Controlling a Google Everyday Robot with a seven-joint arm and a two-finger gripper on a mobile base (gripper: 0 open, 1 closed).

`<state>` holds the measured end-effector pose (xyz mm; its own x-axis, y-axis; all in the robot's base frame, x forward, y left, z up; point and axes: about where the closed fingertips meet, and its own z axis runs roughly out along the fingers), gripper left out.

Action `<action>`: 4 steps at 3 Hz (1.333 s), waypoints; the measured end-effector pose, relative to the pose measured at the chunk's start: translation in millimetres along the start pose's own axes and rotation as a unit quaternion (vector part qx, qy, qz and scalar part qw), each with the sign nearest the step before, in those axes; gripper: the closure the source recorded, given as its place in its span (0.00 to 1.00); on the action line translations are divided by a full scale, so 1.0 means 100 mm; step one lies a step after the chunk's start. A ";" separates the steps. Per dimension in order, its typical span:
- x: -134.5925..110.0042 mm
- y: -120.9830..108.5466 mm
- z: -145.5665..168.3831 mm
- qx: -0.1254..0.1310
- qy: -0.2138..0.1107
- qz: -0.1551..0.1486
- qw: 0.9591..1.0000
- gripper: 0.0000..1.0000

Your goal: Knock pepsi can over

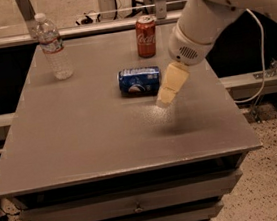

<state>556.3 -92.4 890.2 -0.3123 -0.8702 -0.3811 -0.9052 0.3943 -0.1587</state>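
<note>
The pepsi can (139,80), dark blue with white print, lies on its side near the middle of the grey table (91,138), its length running left to right. My gripper (167,97), with cream-coloured fingers, hangs just right of and slightly in front of the can, above the table. It holds nothing. The white arm comes down from the upper right.
A red Coca-Cola can (146,36) stands upright at the back of the table, behind the pepsi can. A clear plastic water bottle (53,47) stands at the back left. Drawers sit under the table's front edge. Speckled floor lies to the right.
</note>
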 end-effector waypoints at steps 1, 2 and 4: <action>0.06 -0.18 -0.10 0.038 -0.029 0.020 0.999 0.00; 0.05 -0.17 -0.10 0.038 -0.030 0.019 0.999 0.00; 0.07 0.00 -0.08 0.000 -0.044 -0.030 0.999 0.00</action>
<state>551.5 -100.7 894.7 -0.2307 -0.8631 -0.4492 -0.9218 0.3416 -0.1830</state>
